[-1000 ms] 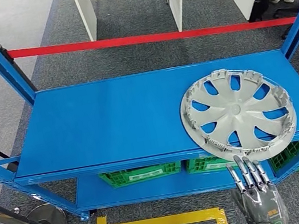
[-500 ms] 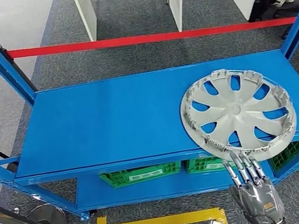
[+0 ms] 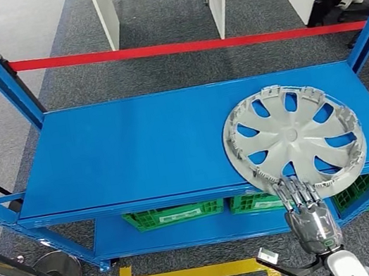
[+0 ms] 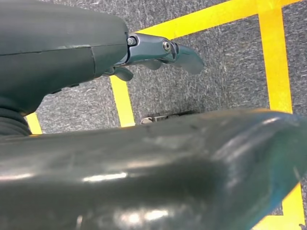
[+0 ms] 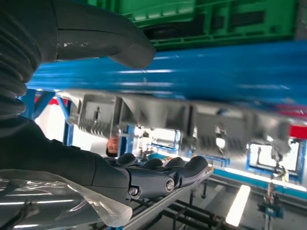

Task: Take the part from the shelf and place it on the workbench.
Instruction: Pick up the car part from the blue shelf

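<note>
Reaching for the pick is the step in hand: the right hand (image 3: 311, 219), low right of centre in the head view, holds nothing, fingers apart at the near rim of the silver wheel cover (image 3: 293, 139), which overhangs the blue shelf (image 3: 136, 150) at right; next, I judge, thumb and fingers must close on that rim; the right wrist view alone shows the gap between thumb and fingers; the left hand (image 4: 159, 50) hangs over yellow floor tape (image 4: 123, 103), its grip empty.

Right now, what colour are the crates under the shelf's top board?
Green plastic crates, on the lower blue shelf board; the head view shows them best.
</note>
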Controlling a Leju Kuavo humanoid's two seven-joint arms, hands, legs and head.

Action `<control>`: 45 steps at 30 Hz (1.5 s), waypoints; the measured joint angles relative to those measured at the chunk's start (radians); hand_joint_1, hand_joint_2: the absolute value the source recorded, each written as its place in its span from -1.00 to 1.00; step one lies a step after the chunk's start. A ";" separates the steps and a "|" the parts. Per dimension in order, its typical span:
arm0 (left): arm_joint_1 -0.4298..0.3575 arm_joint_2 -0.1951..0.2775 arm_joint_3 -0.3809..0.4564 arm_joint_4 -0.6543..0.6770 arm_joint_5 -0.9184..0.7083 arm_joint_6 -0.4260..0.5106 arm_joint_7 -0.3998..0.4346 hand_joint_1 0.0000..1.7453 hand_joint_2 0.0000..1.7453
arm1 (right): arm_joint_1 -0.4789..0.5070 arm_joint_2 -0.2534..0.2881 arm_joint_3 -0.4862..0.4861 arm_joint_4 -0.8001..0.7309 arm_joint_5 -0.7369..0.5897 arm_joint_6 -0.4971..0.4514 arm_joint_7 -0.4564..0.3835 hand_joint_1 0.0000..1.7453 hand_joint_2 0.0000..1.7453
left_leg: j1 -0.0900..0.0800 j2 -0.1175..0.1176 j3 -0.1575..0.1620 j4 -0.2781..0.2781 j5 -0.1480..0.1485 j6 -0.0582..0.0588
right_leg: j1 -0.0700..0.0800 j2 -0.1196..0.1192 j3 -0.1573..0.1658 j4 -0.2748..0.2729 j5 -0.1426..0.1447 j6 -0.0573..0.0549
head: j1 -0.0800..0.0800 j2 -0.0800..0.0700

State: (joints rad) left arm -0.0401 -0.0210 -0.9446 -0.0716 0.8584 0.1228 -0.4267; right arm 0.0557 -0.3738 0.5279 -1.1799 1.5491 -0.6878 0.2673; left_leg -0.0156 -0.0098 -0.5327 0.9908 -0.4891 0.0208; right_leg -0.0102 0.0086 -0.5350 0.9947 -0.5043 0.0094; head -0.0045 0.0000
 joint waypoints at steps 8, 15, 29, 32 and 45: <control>0.001 0.008 -0.010 0.000 0.006 -0.007 0.008 -1.00 -1.00 | -0.031 0.013 -0.088 0.082 0.014 0.004 -0.041 -1.00 1.00 | 0.000 0.000 0.000 0.000 0.000 0.000 | 0.000 0.000 0.000 0.000 0.000 0.000 | 0.000 0.000; 0.001 0.011 -0.019 0.000 0.009 -0.010 0.009 -1.00 -1.00 | -0.045 0.016 -0.125 0.113 0.017 0.006 -0.047 -1.00 1.00 | 0.000 0.000 0.000 0.000 0.000 0.000 | 0.000 0.000 0.000 0.000 0.000 0.000 | 0.000 0.000; 0.002 0.011 -0.025 0.000 0.025 -0.011 0.018 -1.00 -1.00 | -0.046 0.040 -0.208 0.122 0.022 -0.001 -0.074 -1.00 1.00 | 0.000 0.000 0.000 0.000 0.000 0.000 | 0.000 0.000 0.000 0.000 0.000 0.000 | 0.000 0.000; 0.002 0.011 -0.027 0.000 0.026 -0.011 0.018 -1.00 -1.00 | -0.044 0.041 -0.208 0.119 0.022 -0.001 -0.069 -1.00 1.00 | 0.000 0.000 0.000 0.000 0.000 0.000 | 0.000 0.000 0.000 0.000 0.000 0.000 | 0.000 0.000; 0.002 0.011 -0.042 0.000 0.027 -0.012 0.021 -1.00 -1.00 | -0.036 0.041 -0.202 0.116 0.022 -0.001 -0.057 -1.00 1.00 | 0.000 0.000 0.000 0.000 0.000 0.000 | 0.000 0.000 0.000 0.000 0.000 0.000 | 0.000 0.000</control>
State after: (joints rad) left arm -0.0384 -0.0099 -0.9866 -0.0721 0.8851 0.1110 -0.4055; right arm 0.0194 -0.3328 0.3259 -1.0643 1.5713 -0.6889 0.2100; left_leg -0.0157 -0.0098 -0.5329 0.9911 -0.4891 0.0209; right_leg -0.0103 0.0084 -0.5349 0.9947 -0.5041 0.0096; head -0.0044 0.0000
